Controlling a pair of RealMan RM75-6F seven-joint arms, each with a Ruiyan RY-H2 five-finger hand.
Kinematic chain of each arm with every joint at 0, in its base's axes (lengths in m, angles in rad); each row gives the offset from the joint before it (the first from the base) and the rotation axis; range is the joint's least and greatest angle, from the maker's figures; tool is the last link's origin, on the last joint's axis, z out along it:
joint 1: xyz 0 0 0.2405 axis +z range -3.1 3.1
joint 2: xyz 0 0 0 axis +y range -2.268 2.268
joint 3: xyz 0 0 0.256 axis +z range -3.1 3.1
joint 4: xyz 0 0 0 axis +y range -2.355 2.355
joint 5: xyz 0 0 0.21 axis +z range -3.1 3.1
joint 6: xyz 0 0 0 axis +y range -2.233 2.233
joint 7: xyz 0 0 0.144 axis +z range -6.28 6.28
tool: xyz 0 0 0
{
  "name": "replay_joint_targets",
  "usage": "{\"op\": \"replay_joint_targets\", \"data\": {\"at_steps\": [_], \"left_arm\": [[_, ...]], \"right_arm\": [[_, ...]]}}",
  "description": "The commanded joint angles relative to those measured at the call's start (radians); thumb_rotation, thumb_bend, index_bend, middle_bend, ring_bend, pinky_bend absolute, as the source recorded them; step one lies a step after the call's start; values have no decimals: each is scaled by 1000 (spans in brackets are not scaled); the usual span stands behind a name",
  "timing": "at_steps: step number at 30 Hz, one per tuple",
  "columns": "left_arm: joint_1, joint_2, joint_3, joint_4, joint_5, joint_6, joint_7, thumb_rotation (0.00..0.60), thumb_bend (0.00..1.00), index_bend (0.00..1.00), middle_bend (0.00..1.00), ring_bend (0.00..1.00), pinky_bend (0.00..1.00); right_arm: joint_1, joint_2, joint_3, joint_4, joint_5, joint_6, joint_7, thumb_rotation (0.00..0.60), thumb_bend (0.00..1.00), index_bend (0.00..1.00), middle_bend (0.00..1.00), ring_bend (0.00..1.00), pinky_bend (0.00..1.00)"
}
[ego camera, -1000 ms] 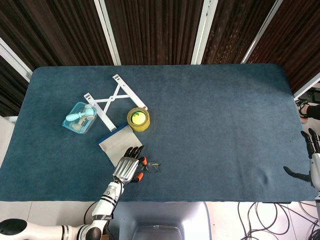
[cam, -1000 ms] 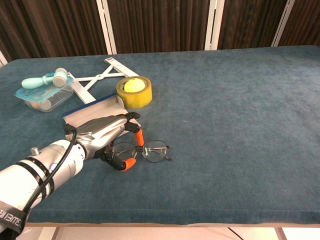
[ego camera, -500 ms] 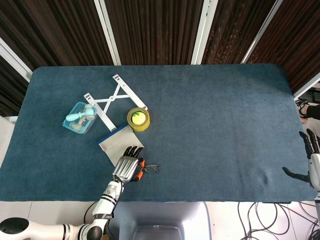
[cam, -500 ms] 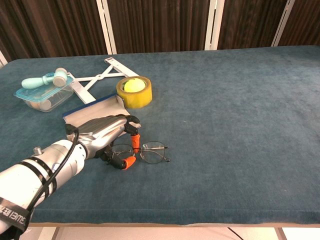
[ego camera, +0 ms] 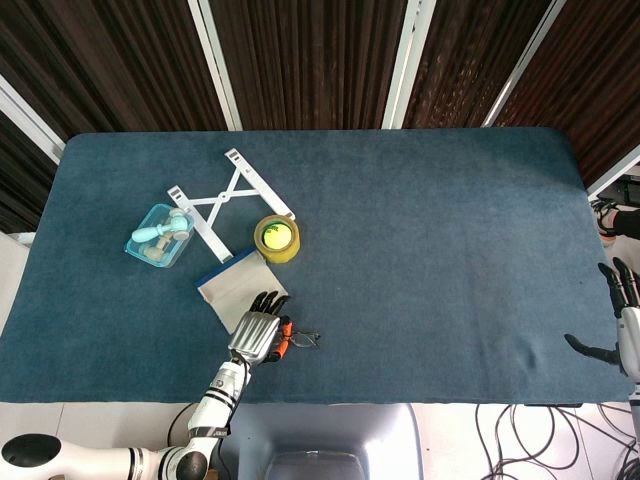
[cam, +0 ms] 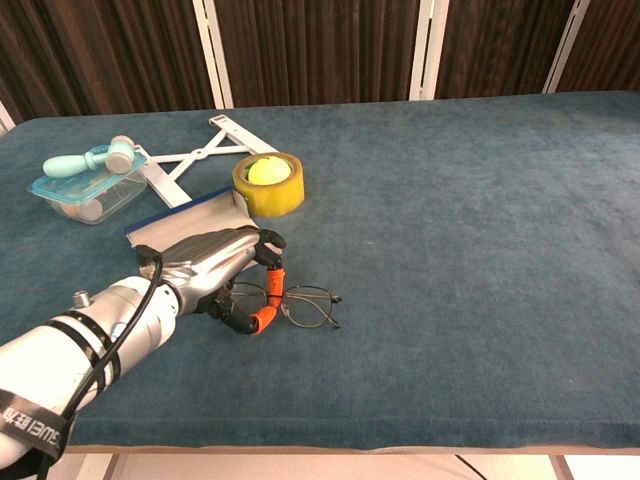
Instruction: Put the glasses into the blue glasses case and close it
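The thin-rimmed glasses (ego camera: 304, 340) (cam: 303, 306) lie on the blue table cloth near the front edge. My left hand (ego camera: 258, 335) (cam: 212, 268) lies at their left lens, and its orange-tipped thumb and finger close on the frame between the lenses. The blue glasses case (ego camera: 233, 284) (cam: 185, 226) lies open just behind the hand, grey lining up, its near part hidden by the hand in the chest view. My right hand (ego camera: 622, 326) hangs off the table's right edge with fingers spread, holding nothing.
A yellow tape roll (ego camera: 277, 238) (cam: 268, 183) with a green ball inside stands behind the case. A white folding stand (ego camera: 222, 200) (cam: 196, 157) and a clear box with a light blue toy hammer sit at the back left.
The left hand's thumb and fingers have closed in, bringing the two orange fingertips closer together. The glasses barely moved. The right hand barely moved.
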Motion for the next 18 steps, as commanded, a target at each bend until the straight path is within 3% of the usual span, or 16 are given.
{"op": "replay_joint_targets", "data": {"at_steps": [1,18], "left_arm": [[1,1,-1,0,5,2,-8,600,399,584,110,5,61],[11,-4,-3,21,48,0,-92,600,522,678,167,40,63]], "right_arm": [[0,-1,-1,0,0,0,-1,600,201,0,0,0,0],[2,-2,-5,-1,-6,-3,-7,600,200,0,0,0,0]]}}
